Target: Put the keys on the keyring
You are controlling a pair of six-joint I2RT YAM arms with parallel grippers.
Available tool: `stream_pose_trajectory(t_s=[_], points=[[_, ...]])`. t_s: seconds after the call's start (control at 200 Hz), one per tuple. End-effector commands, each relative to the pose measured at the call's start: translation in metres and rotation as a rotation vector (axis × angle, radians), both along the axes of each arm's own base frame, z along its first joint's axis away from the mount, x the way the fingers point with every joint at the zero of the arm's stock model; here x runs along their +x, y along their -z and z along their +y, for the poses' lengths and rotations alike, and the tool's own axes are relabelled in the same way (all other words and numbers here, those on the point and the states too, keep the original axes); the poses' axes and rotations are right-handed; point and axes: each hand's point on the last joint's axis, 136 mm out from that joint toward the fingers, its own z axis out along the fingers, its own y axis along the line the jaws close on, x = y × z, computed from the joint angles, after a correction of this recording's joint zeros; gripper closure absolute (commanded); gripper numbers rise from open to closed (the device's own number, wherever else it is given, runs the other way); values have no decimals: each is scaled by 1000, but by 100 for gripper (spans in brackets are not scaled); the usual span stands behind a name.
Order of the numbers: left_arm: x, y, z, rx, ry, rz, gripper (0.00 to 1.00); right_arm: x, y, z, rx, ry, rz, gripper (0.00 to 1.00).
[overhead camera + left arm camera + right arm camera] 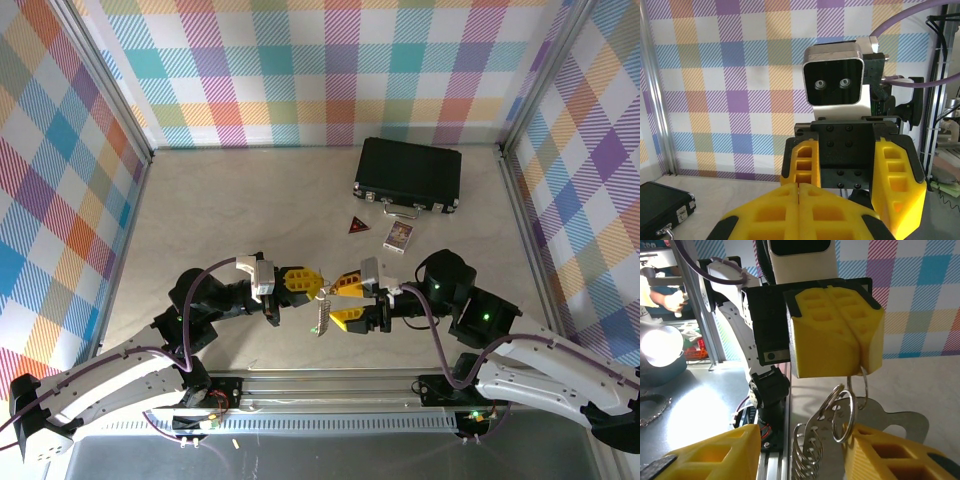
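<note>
My two grippers meet above the near middle of the table. My left gripper is shut, and in the right wrist view its yellow fingers pinch a thin silvery ring. From that ring hangs the keyring, a cluster of split rings with a flat perforated metal strip. My right gripper faces it, open, its jaws wide on either side of the hanging rings. Its right finger sits right at one ring. The keys are out of view.
A black case lies at the back right of the table. In front of it are a dark red triangular piece and a small patterned card. Plaid walls close three sides. A metal rail runs along the near edge.
</note>
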Motion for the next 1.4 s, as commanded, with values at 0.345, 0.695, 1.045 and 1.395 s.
stream_pose_trajectory(t_s=[0.345, 0.695, 1.045, 1.395], points=[[-1, -8, 2, -26, -16, -36, 100, -17, -20, -4, 55, -82, -29, 47], [-9, -11, 2, -30, 28, -44, 100, 4, -28, -17, 88, 86, -55, 60], [-21, -16, 3, -42, 91, -58, 100, 13, -43, -22, 136, 150, -44, 68], [-25, -17, 2, -41, 120, -57, 100, 4, -35, -4, 82, 39, -18, 66]])
